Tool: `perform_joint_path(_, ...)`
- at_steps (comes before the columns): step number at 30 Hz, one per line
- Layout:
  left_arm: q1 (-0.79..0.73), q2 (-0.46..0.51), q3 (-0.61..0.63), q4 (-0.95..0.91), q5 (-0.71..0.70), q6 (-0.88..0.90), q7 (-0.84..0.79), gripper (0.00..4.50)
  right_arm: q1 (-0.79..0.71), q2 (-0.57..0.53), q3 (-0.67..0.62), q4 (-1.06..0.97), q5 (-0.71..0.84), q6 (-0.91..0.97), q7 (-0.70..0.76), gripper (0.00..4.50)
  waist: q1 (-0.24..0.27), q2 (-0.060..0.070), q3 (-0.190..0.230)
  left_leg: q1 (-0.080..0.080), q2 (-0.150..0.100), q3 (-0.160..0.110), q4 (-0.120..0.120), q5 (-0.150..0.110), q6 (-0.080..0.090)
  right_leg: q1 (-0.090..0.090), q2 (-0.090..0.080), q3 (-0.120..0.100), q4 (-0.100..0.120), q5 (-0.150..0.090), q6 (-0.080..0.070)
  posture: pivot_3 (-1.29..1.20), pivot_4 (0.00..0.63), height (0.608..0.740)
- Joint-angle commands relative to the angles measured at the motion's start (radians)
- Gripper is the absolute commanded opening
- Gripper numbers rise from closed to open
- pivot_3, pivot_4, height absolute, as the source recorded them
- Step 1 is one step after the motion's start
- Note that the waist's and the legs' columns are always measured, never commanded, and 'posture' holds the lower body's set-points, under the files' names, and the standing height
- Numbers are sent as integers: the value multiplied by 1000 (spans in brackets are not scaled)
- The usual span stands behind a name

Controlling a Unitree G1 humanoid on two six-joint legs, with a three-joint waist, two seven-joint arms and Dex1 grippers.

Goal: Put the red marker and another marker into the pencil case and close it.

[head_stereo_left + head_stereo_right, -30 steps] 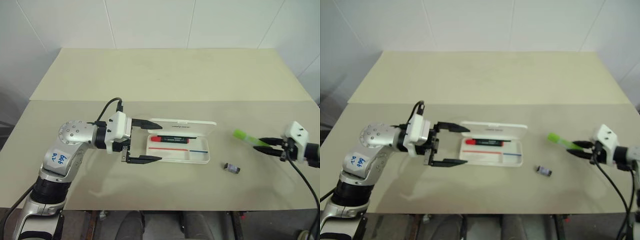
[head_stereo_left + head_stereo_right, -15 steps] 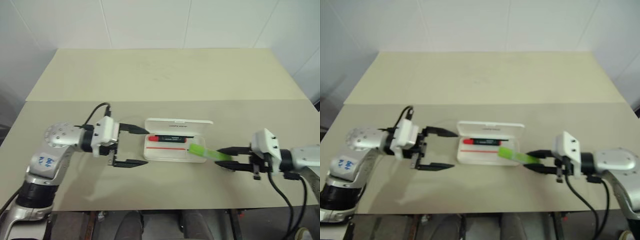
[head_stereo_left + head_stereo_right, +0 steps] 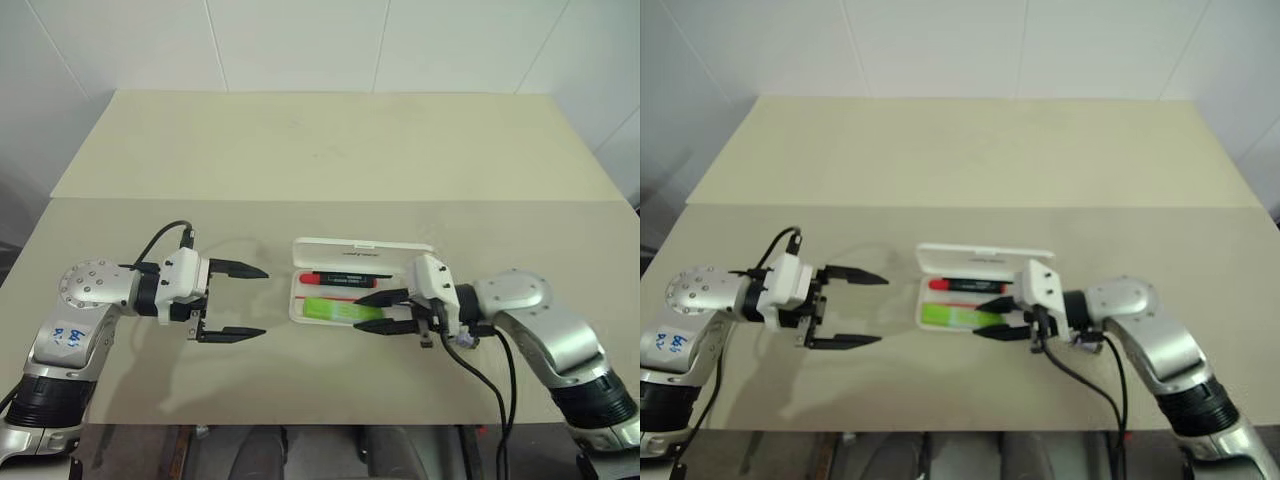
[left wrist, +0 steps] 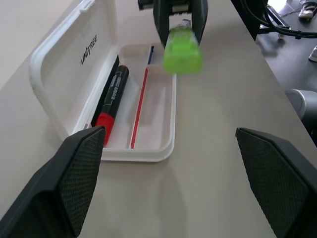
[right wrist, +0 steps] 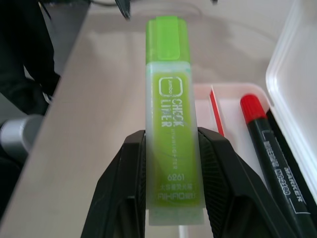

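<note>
Two markers: red marker (image 3: 342,279) lies in the open pencil case (image 3: 360,249); highlighter (image 5: 171,129) hangs above it.
Right gripper (image 3: 366,311): clamped on the highlighter; wrist view reads its lettering.
Left gripper (image 3: 258,301): jaws apart, at the case's nine o'clock.

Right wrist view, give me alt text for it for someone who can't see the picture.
The right gripper is shut on a lime-green highlighter, its two black fingers pinching the barrel's sides. Beside it lies the open white pencil case on the beige table, with the red marker already inside.
</note>
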Motion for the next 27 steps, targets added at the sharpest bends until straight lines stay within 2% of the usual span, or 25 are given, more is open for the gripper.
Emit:
perform_joint_path(1,12,7,18,-45,-9,4,17,4500,-48,29,34,59,-62,-67,9,1100,0,0,0,0,0,0,0,0,0,-1,0,0,1,0,0,0,150,740)
perform_joint_path(11,16,3,15,-64,-14,16,28,4500,-125,92,90,193,-164,-126,28,1100,-3,0,0,1,4,0,0,0,0,-5,5,0,9,2,4,0,150,740)
perform_joint_path(24,-9,-10,-4,-58,-5,13,29,4500,-165,156,93,218,-183,-73,16,1100,-3,0,0,1,5,0,0,0,0,-5,6,0,10,4,7,0,150,740)
perform_joint_path(25,-11,-10,-5,-57,-5,12,30,4500,-167,158,91,217,-184,-79,19,1877,-3,0,0,1,5,0,1,0,0,-5,6,0,11,4,7,0,150,740)
perform_joint_path(27,-16,-11,-9,-56,-4,13,31,4500,-171,166,84,217,-188,-100,10,2530,-3,0,0,1,5,0,1,0,0,-5,6,0,11,4,7,0,150,740)
